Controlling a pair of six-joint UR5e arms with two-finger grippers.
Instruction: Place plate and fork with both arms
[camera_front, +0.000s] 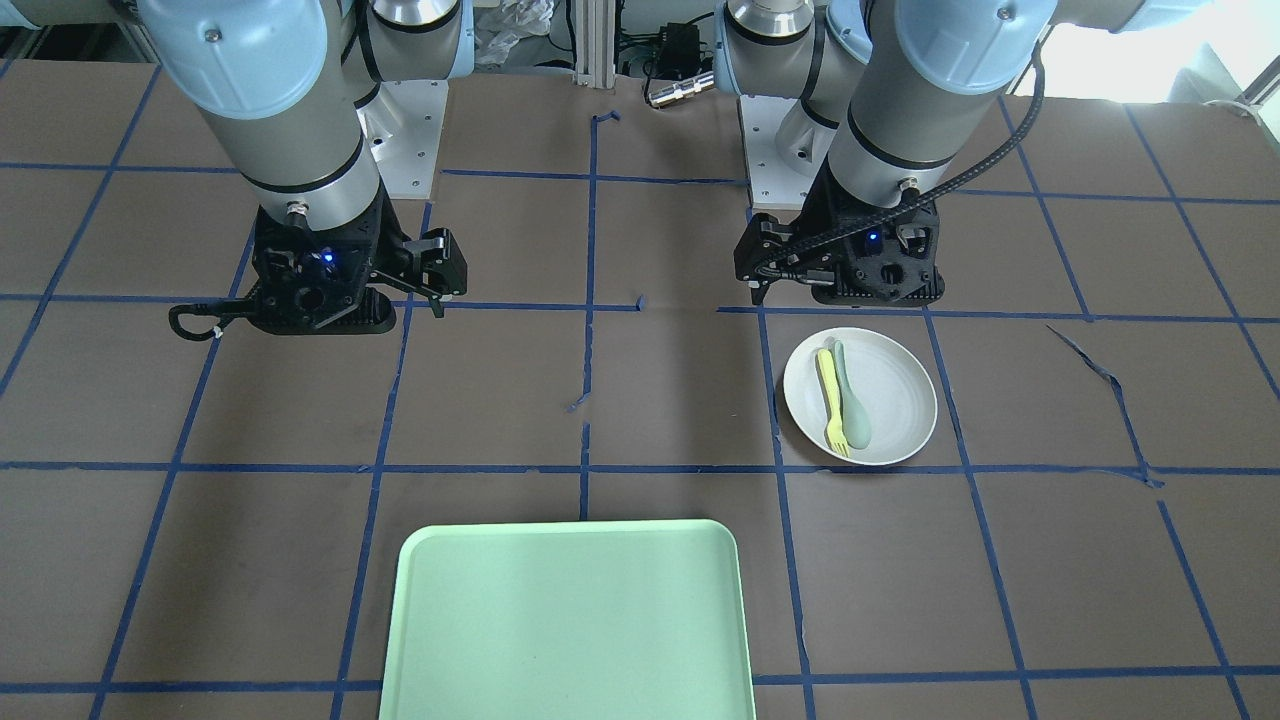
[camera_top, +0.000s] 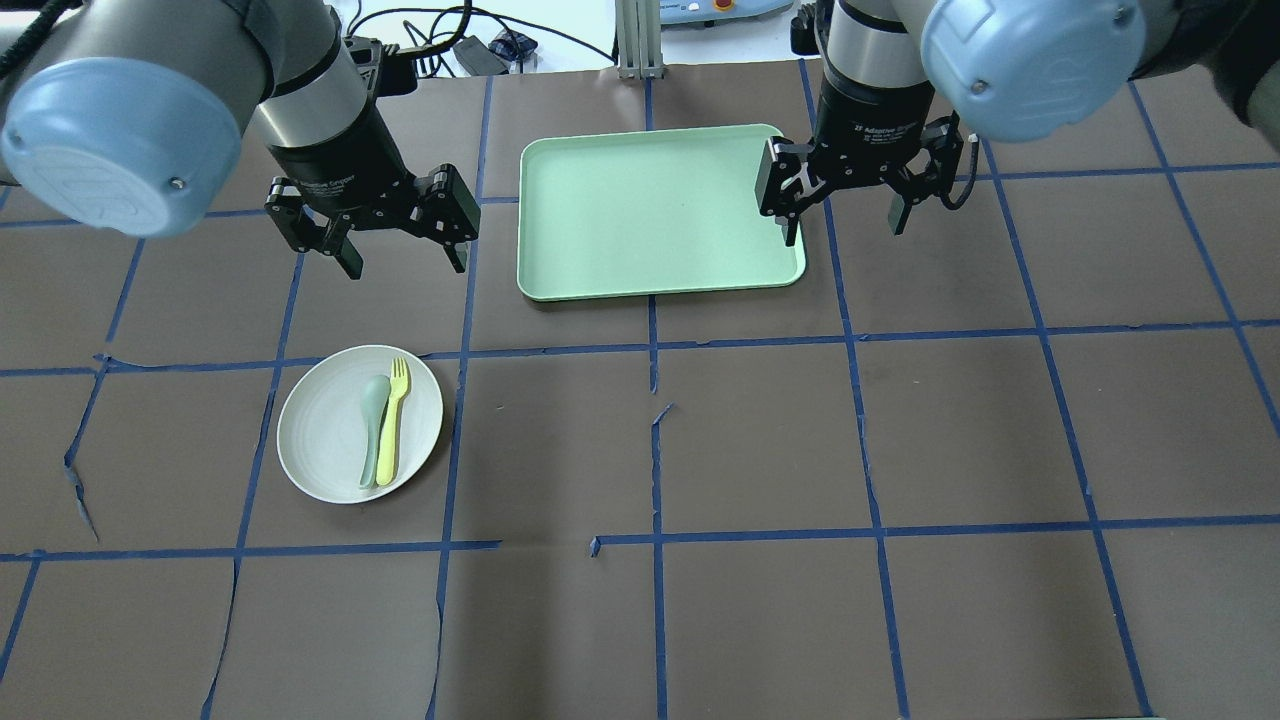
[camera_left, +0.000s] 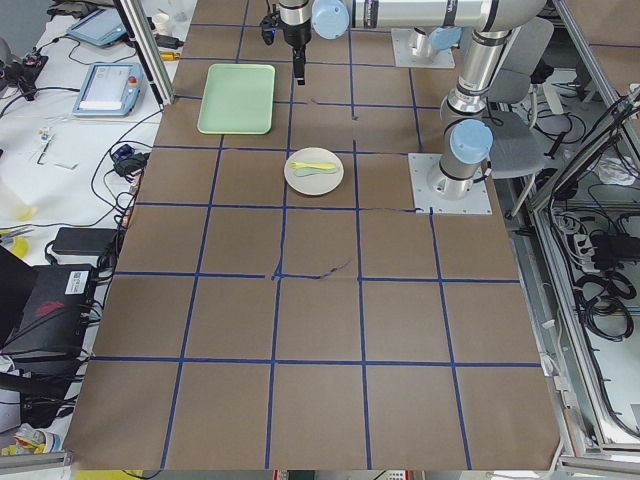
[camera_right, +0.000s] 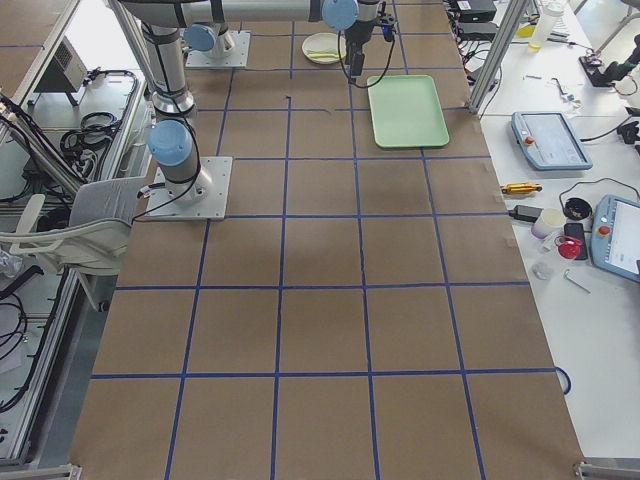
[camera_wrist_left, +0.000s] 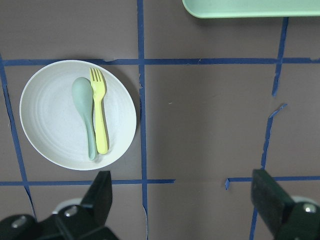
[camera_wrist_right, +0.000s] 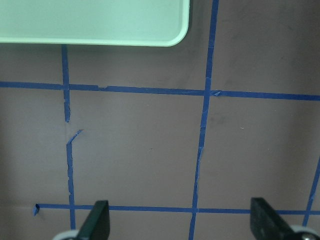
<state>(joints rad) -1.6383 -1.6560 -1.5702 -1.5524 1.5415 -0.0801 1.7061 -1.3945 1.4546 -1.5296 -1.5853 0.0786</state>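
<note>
The off-white plate (camera_top: 325, 430) lies on the brown table on my left side. It also shows in the front view (camera_front: 895, 390) and the left wrist view (camera_wrist_left: 50, 115). The pale-yellow fork (camera_top: 392, 420) lies on the plate beside a grey-green spoon (camera_top: 373, 425). My left gripper (camera_top: 405, 258) is open and empty, hovering well above the table near the plate without touching it. My right gripper (camera_top: 843, 228) is open and empty, hovering by the right edge of the light-green tray (camera_top: 650, 210).
The tray is empty and sits at the table's far middle; its near edge shows in the left wrist view (camera_wrist_left: 250, 7) and the right wrist view (camera_wrist_right: 90, 20). Blue tape lines grid the table, some torn. Operator desks with devices flank the table's far side.
</note>
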